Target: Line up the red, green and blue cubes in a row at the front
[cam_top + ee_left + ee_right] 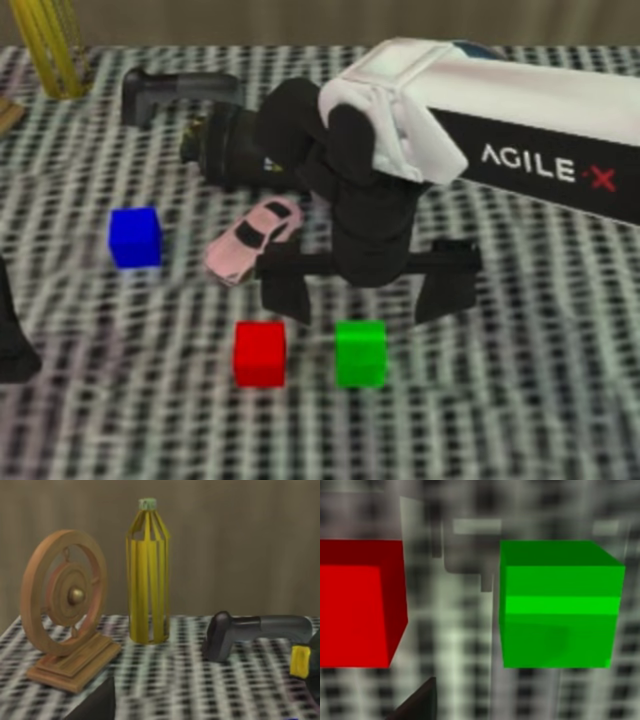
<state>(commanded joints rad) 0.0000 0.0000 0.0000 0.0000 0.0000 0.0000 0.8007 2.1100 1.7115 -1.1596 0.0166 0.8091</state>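
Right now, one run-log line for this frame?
right gripper: open, above red cube and green cube | blue cube: apart, left of pink toy car | left gripper: parked, left edge

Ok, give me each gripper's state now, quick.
Right gripper: open, holding nothing, above the green cube.
Left gripper: cannot be told; the arm sits parked at the table's left edge.

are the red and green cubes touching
Apart. The top view shows a strip of table between the red cube and the green cube, and the right wrist view shows the same gap.
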